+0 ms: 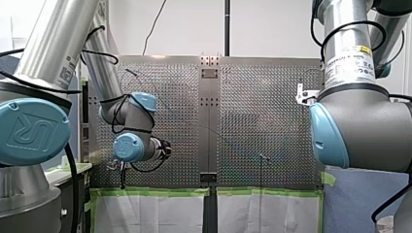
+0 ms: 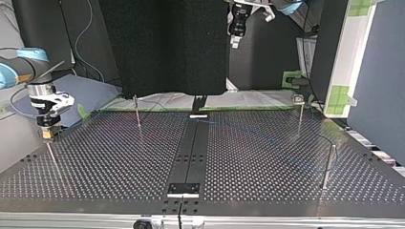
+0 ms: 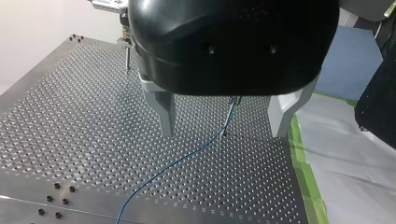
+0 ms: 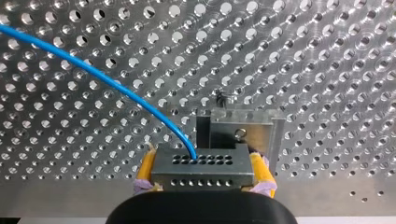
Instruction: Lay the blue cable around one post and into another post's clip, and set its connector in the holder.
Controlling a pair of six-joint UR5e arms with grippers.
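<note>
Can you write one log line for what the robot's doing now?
right end effector: shut on connector | holder: just ahead | left end effector: open, over cable

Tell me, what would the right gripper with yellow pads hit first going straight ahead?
Probably the small grey metal holder on the perforated metal table, directly ahead. My right gripper is shut on the grey block connector of the blue cable, which would touch it first; depth is unclear.

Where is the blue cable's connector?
In the right wrist view, the connector sits gripped between my right gripper's yellow pads, with the metal holder just ahead.
</note>
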